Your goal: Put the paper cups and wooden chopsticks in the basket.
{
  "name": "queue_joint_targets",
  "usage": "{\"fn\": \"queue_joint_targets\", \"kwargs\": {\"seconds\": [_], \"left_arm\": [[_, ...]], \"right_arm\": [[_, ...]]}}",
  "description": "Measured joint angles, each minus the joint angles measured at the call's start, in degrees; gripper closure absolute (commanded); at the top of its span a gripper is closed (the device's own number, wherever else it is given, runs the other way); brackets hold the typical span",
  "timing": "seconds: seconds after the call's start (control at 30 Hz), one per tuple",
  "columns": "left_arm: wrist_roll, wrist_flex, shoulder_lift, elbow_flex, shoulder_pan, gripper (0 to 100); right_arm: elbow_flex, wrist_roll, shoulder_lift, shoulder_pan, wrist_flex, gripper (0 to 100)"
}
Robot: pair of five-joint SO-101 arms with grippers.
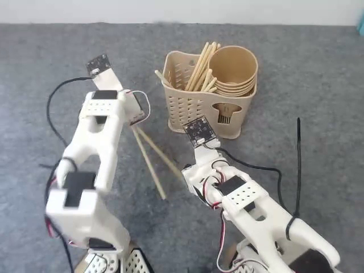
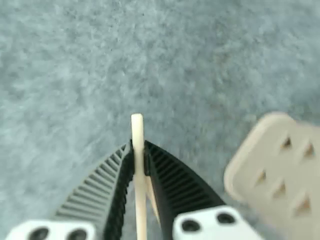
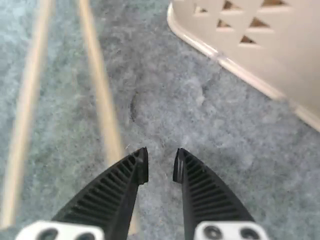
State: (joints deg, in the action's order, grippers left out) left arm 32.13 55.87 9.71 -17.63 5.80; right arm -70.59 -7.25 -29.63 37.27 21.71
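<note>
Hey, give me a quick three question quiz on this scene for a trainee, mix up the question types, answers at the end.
1. True or false: the left gripper is shut on a chopstick.
2. Where are the paper cups? A in the left gripper; B stacked in the basket; C beside the basket.
3. Fill in: the right gripper stands ___, holding nothing.
Key: 1 true; 2 B; 3 open.
</note>
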Motion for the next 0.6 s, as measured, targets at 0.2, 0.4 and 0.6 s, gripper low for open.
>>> {"fn": "queue_joint_targets", "kwargs": {"seconds": [0.2,0.4,0.6], "left_arm": [[-2.9,-4.5,-16.6,-14.1,-0.1,99],[-5.3,-6.8,-25.9,-21.5,-0.1,99],[-8.1,-6.8,-26.6,-21.6,4.4,99]], "right_arm": [[1.9,-1.3,0.0,0.2,3.3,90.2],[5.3,-1.4,1.5,5.8,0.9,90.1],[16.7,-1.4,17.5,6.8,-0.7,89.9]]}}
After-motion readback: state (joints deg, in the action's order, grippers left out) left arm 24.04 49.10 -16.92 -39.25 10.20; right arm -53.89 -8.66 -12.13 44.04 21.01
